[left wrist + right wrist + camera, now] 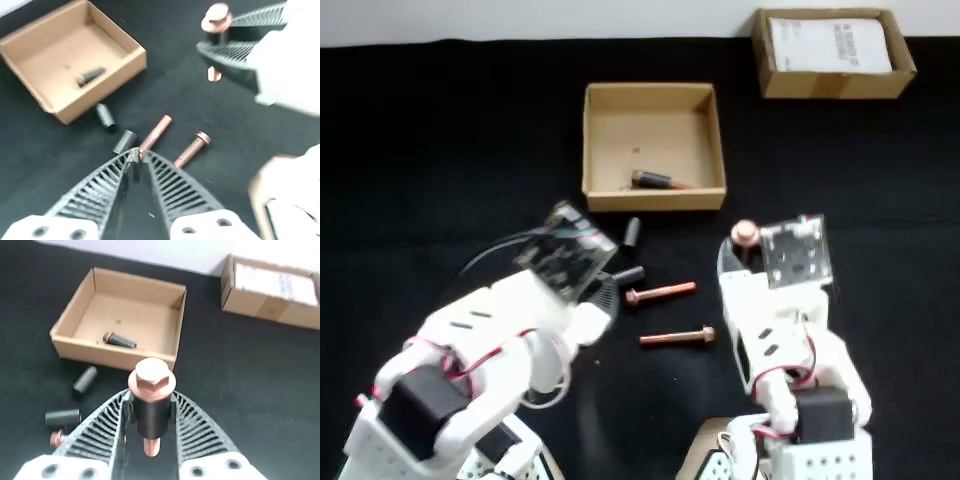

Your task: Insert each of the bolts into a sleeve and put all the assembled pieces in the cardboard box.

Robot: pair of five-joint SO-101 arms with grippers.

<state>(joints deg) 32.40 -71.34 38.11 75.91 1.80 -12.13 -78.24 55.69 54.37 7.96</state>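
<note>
Your right jaws pinch a dark sleeve (151, 416) with a copper bolt (151, 380) through it. It stands upright, head up, off the worktop (440, 150) and near the cardboard box (653, 94). Your left jaws are pressed together, tips well above the end of a loose bolt (156, 131), with a loose sleeve (125, 141) just beside it. A second loose bolt (192, 148) lies near. Another sleeve (105, 115) sits close to the box wall. One assembled piece (655, 181) lies inside the box. A smaller box (835, 85) holding paper sits at the far corner.
</note>
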